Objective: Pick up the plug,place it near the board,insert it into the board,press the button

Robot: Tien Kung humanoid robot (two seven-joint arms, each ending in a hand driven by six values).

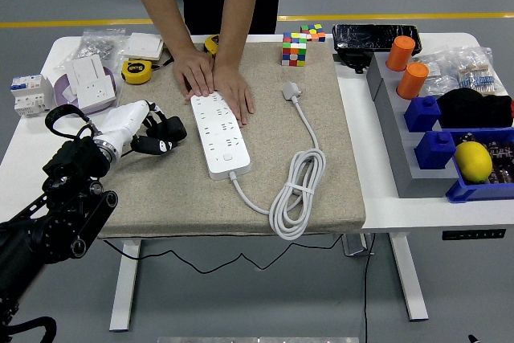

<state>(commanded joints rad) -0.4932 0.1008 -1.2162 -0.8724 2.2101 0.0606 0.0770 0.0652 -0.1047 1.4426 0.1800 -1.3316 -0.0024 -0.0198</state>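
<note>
Hovering over the left part of the beige mat, the robot's left hand is seen with its black fingers loosely curled and a black plug held in them. Just to the right of this hand, the white power strip is laid lengthwise on the mat, apart from the fingertips. The strip's far end is pressed down by a person's two hands, reached in from the far side of the table. Well to the right of the robot hand, beyond the strip, the white plug is found on the mat, unplugged, with its cable run toward the near edge and gathered into a tied coil. Beyond the plug, a colourful puzzle cube is set at the mat's far edge. Behind the hand, a yellow tape measure and a white wall socket are placed on the white table. The right arm is not seen.
</note>
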